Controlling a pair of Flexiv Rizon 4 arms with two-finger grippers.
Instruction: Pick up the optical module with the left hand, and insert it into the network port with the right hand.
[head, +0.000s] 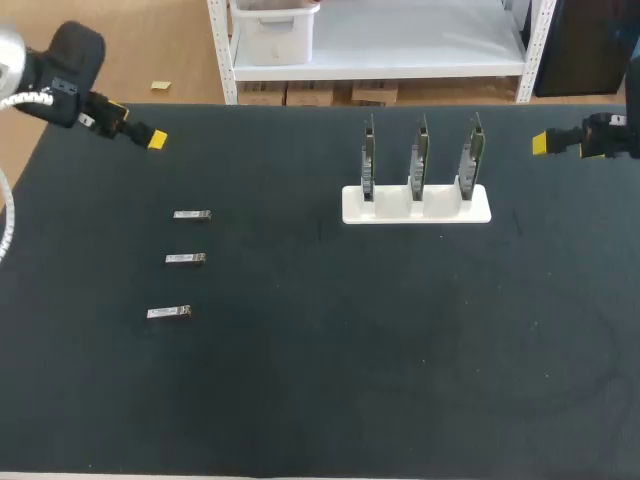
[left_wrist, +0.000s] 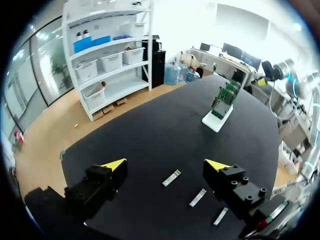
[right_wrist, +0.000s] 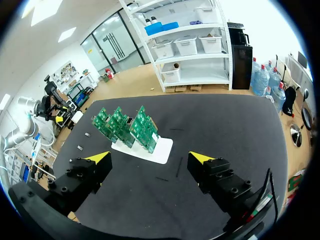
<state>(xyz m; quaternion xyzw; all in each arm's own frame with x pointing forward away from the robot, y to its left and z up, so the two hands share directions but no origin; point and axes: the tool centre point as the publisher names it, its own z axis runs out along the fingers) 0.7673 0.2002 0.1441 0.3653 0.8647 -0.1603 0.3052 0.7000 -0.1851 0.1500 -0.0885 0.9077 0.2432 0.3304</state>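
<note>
The left gripper (head: 155, 139) is hovering over the black table (head: 320, 400) at about ten o'clock in the head view. Its yellow-tipped fingers are spread wide and released, gripping nothing. Three optical modules (head: 191, 215) are lying flat on the table towards nine o'clock, in a loose column running from far to near, apart from one another and untouched. In the left wrist view these optical modules (left_wrist: 171, 177) are lying below the gap between the parted fingers, well clear of both tips. The right gripper (head: 541, 144) is hanging at about two o'clock, its fingers likewise apart and holding nothing. A white holder (head: 416, 210) is sitting on the table around one o'clock, and three green circuit boards (head: 421, 158) are standing upright in it, side by side. In the right wrist view the white holder (right_wrist: 161, 151) and its circuit boards (right_wrist: 142, 125) are lying ahead of the open fingers. The network ports are probably on these boards, but they are too small to make out.
</note>
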